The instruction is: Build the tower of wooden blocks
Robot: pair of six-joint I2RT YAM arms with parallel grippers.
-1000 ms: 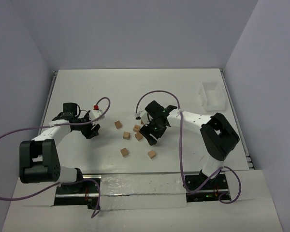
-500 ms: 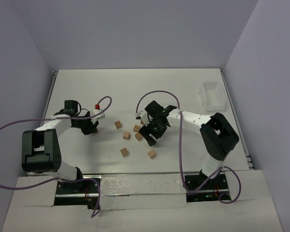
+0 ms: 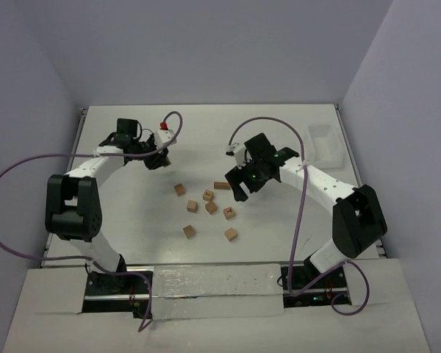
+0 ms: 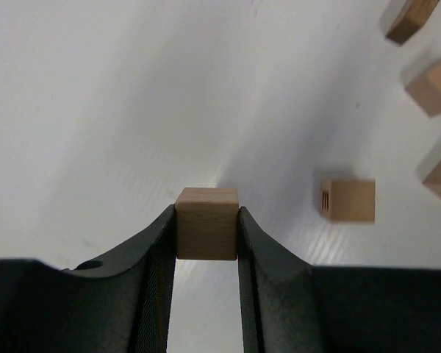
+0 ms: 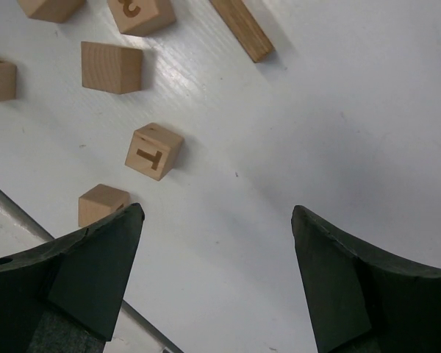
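While pinched between the closed fingers of the left claw (image 4: 206,215), one plain wood cube (image 4: 206,234) held over bare white tabletop (image 4: 95,103), a little left of the centre of the scene and well apart from the rest.

Shot inside a small booth: flat white tabletop with faint ribbing, closed in by three pale lilac walls (image 3: 206,51). Parked at the far right corner, one white plastic tray (image 3: 322,143).

Counted from overhead: two white-and-black arms, two purple cables, nine wood blocks in all. Scattered near mid-tabletop, between the arms, eight loose blocks (image 3: 192,206), made up of seven cubes and one flat plank (image 3: 222,185). All lying singly on the surface, some close together, none on top of another. Caught along the right edge of the left wrist view, four of them.

Marked with burnt-in characters on some faces, among them a cube bearing a "T" (image 5: 153,151), seen from the right wrist beside further cubes and the plank.

Poised over bare tabletop just right of the cluster, near the plank, the right claw (image 5: 213,220), spread wide and gripping nothing.

Tower not yet begun.
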